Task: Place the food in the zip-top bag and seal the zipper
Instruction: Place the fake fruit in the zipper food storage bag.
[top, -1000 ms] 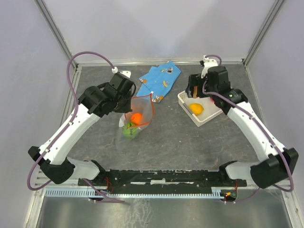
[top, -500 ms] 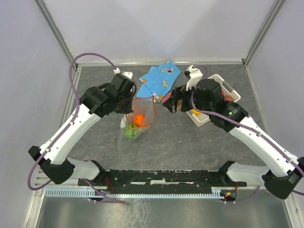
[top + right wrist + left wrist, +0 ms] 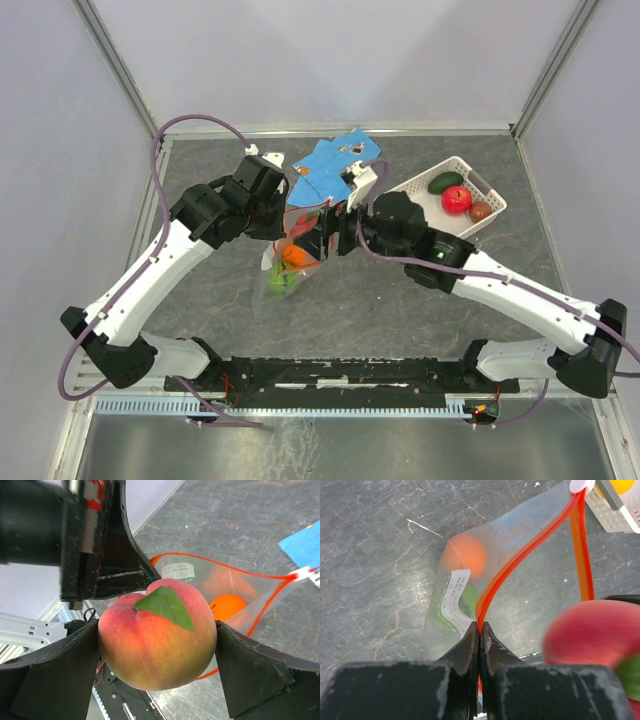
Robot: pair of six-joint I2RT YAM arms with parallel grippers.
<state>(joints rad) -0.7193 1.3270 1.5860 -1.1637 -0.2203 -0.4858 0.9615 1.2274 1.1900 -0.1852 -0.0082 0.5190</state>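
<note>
The clear zip-top bag [image 3: 285,262] hangs open at table centre, with an orange fruit [image 3: 293,254] and a green piece [image 3: 280,282] inside. My left gripper [image 3: 479,628] is shut on the bag's orange-red zipper [image 3: 520,555] and holds the mouth up; the white slider [image 3: 582,484] is at the far end. My right gripper [image 3: 157,640] is shut on a peach [image 3: 157,639] with a green leaf, right at the bag's mouth [image 3: 312,222]. The bag [image 3: 235,592] and its orange fruit [image 3: 227,606] lie just beyond the peach.
A white lattice basket [image 3: 486,189] at the back right holds a red fruit [image 3: 456,199], a dark green one [image 3: 445,181] and a brownish one [image 3: 481,211]. A blue patterned cloth [image 3: 325,168] lies behind the bag.
My right arm has swung left from the basket with the peach to the bag's mouth. The basket now shows mostly uncovered. My left gripper has kept its hold on the zipper.
</note>
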